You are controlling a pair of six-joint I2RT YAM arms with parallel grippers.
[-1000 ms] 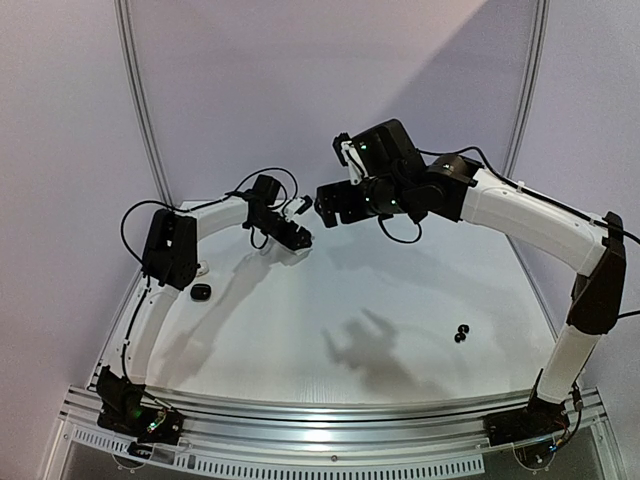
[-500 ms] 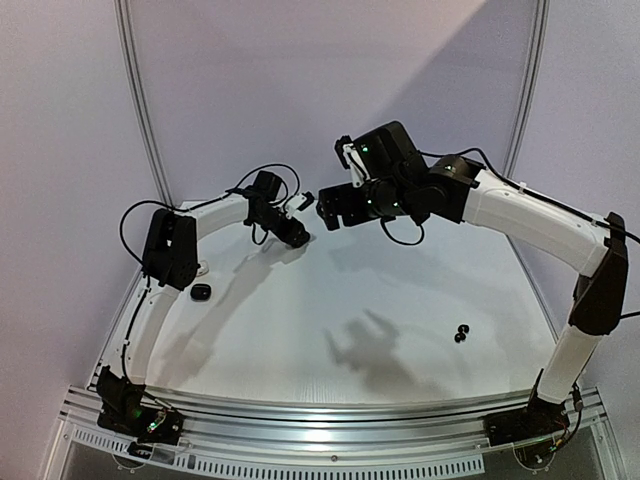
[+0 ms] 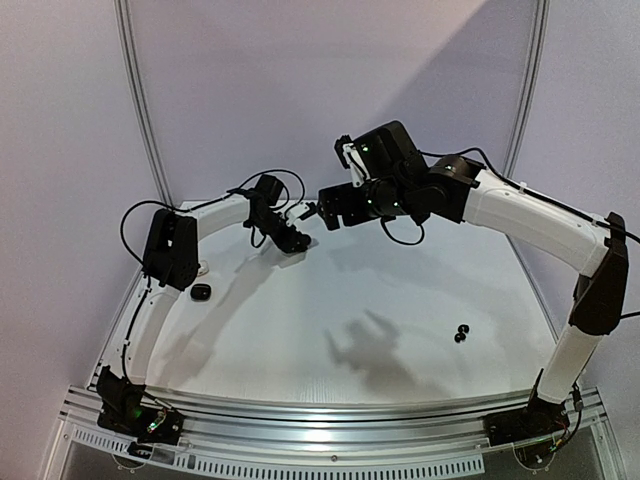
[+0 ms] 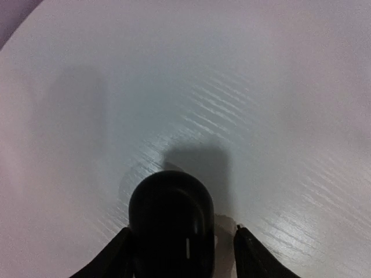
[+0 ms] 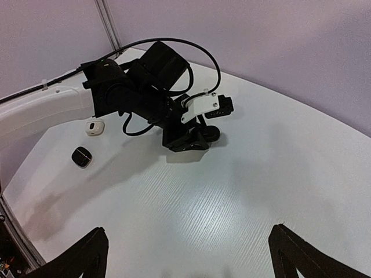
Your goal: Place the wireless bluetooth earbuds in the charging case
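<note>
1. At the far left of the bench (image 3: 400, 280) lie a small black oval thing (image 5: 82, 156) and, near it, a small whitish thing (image 5: 93, 127). Both are too small to say what they are.
2. The left tool (image 3: 293, 240) is low over the bench, and a black charging case (image 4: 171, 223) stands between its fingers. The jaws are partly apart: one finger (image 4: 120, 255) seems to touch the case, while beside the other a strip of bench shows. I judge that the case is framed by the tool but not clamped. Whether its lid is open, I cannot tell.
3. The right tool (image 5: 191, 249) hangs in the air above the middle of the bench. Its jaws are wide apart, and it holds and touches nothing.
4. Two black earbuds (image 3: 461, 334) lie on the bench at the right, close together and well apart from both the case and the tools.
5. My judgement is that the task is at an early stage. No earbud is seen in the case, and picking up and inserting the earbuds is all left to do.
</note>
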